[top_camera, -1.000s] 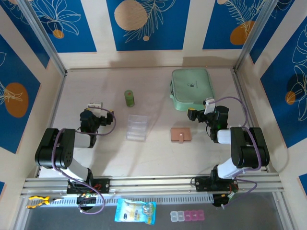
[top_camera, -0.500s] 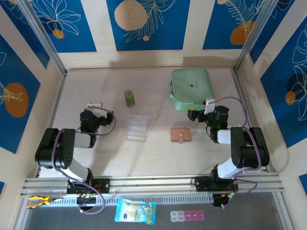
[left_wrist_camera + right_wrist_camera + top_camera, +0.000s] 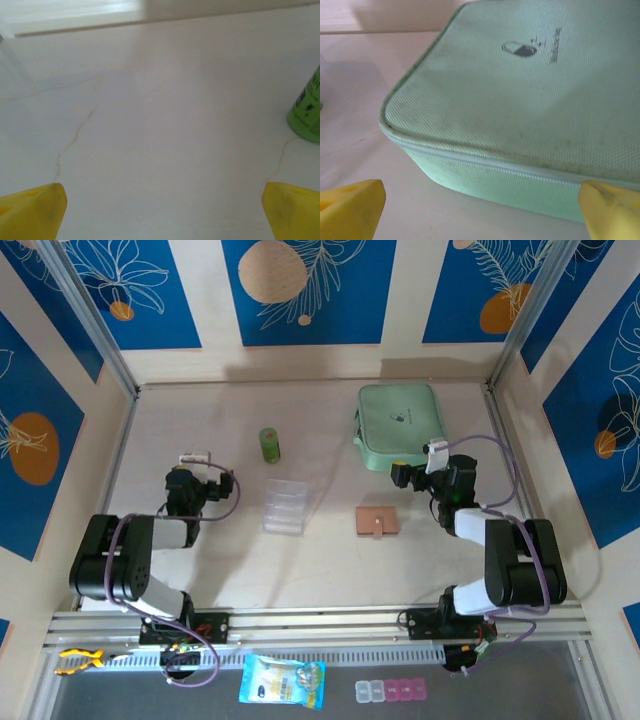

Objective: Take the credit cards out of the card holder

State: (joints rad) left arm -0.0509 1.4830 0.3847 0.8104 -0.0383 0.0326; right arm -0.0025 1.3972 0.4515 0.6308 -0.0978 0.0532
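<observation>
From above, the card holder (image 3: 378,522) lies shut and flat, right of the middle of the bench (image 3: 330,570). It is a small pinkish-tan, leather-like rectangle, its long axis along the near edge and its snap tab toward that edge. We judge that the credit cards sit inside it. The right pincer (image 3: 398,474) is the nearer one. The holder lies toward the near edge and a little left of it, while its fingers face the mint-green pouch (image 3: 400,420) by the far right corner. The left pincer (image 3: 192,460) rests near the left edge, well apart, with a clear ribbed tray (image 3: 284,506) between it and the holder.

On the left wrist, the left pincer (image 3: 160,215) stands wide and empty, yellow tips over pale, faintly veined bench, a glossy green bottle (image 3: 306,112) at the right.

On the right wrist, the right pincer (image 3: 480,215) also stands wide and empty, just before the pouch's woven fabric side and piped seam.
</observation>
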